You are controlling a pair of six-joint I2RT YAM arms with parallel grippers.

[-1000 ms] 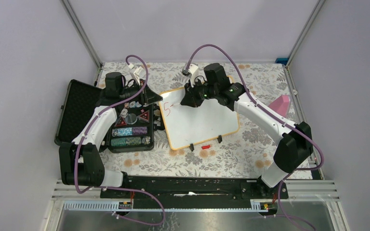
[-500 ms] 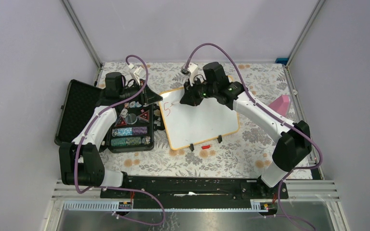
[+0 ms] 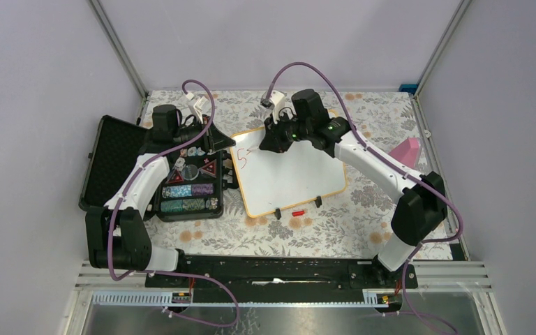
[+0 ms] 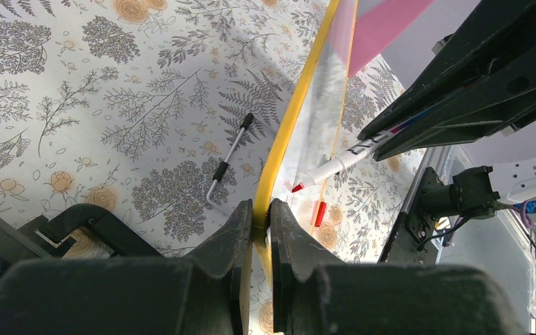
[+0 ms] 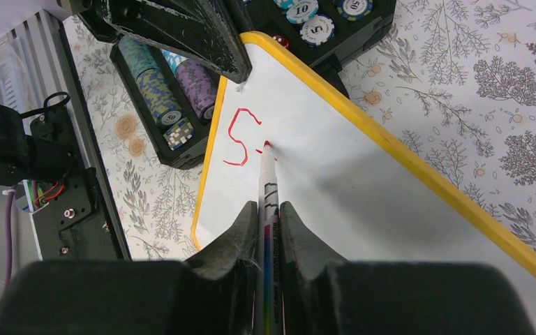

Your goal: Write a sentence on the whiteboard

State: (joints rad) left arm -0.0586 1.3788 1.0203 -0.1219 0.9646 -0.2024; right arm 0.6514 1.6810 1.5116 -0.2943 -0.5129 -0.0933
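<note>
- The right gripper (image 5: pixel 265 209) is clenched on the red marker (image 5: pixel 268 174); since a second ago it has moved a little toward the far edge of the whiteboard (image 3: pixel 293 178)
- The marker tip now seems to touch the board just right of the red "5" (image 5: pixel 239 136), where a short new stroke begins
- The left gripper (image 4: pixel 260 209) pinches the board's yellow frame, as before
- The board lies mid-table, just beside the black chip case (image 3: pixel 188 188)
- I judge that only the second sign is started, so most of the sentence remains
</note>
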